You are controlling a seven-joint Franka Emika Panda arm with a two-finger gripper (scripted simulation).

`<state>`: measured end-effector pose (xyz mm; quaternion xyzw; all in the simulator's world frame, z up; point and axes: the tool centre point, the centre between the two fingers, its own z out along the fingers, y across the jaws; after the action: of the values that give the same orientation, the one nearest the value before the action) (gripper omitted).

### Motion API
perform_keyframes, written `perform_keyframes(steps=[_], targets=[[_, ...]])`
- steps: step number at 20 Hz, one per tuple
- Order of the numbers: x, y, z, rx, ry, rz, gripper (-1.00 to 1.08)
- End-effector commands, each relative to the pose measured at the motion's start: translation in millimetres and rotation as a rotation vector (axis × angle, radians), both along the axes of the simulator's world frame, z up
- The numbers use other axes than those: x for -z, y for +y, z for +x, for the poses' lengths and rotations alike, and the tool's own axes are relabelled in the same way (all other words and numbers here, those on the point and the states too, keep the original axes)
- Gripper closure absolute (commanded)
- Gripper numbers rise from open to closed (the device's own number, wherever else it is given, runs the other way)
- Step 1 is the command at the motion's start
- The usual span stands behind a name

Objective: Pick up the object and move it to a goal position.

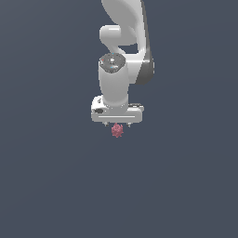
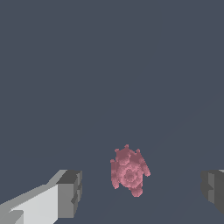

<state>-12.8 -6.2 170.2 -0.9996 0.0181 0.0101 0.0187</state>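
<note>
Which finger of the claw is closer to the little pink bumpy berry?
The finger with the white arm piece behind it is closer to the berry. The other finger, at the picture's edge, sits farther off. Neither touches the berry.

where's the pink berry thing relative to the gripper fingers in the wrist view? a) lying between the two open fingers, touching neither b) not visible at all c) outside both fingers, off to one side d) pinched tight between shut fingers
a: in the wrist view the pinkish-red bumpy lump sits in the gap of the open gripper, with bare floor showing between it and each finger.
</note>
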Motion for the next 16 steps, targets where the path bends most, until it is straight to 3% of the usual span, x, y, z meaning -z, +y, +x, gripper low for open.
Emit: perform_keyframes(steps=[1, 16], targets=[[0.0, 0.0, 0.0, 0.0, 0.0, 0.0, -0.92], [-3.9, -8.6, 3.1, -0.022, -0.02, -0.013, -0.92]])
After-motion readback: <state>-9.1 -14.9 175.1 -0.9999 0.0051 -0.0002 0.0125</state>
